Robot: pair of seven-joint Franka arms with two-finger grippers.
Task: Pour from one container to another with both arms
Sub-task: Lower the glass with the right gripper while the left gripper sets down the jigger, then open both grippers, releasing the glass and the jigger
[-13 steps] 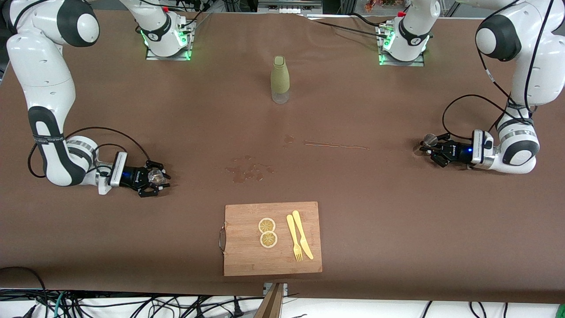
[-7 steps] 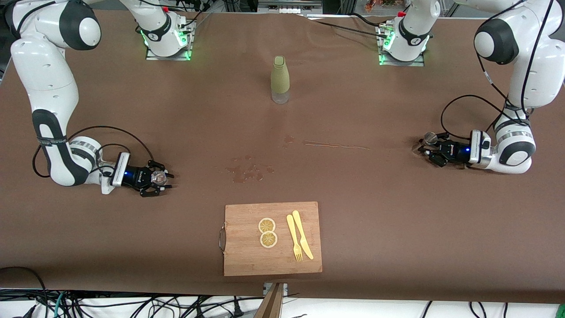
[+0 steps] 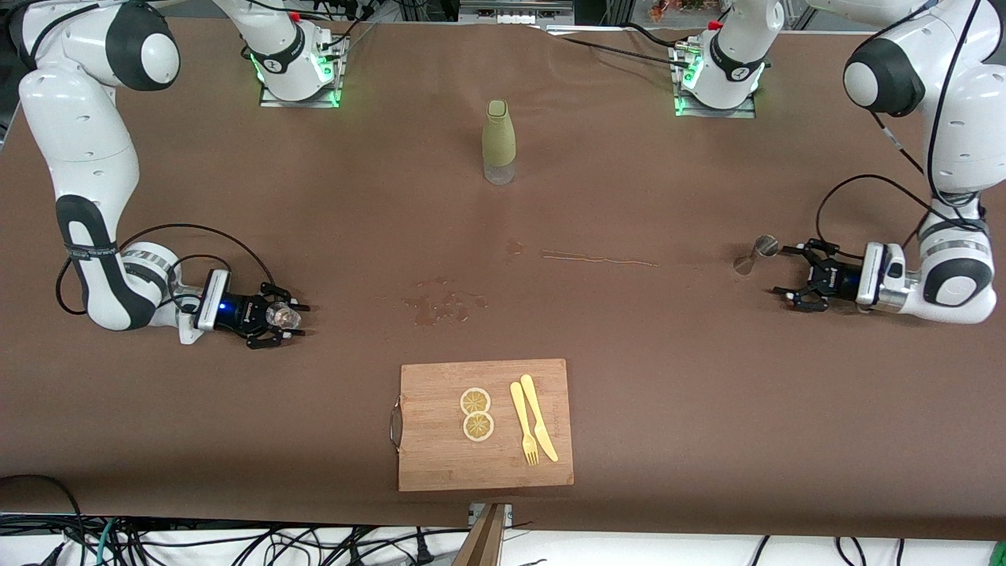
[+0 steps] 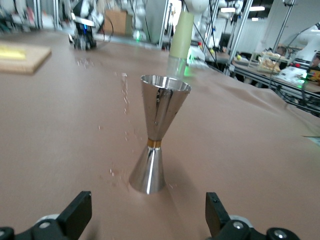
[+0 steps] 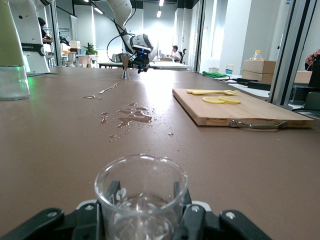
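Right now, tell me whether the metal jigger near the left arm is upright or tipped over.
Upright. The jigger stands on its narrow end on the table, wide cup on top, free just ahead of the left gripper's open fingers.

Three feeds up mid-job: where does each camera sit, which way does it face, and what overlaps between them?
Front view: high across the table, facing both bases; shows both arms, the left gripper open beside the jigger, the right gripper around the glass.
Left wrist view: low on the table, facing the jigger; own fingertips show.
Right wrist view: low, looking over the glass along the table; own fingers show.
Shared: spilled drops, cutting board, bottle.
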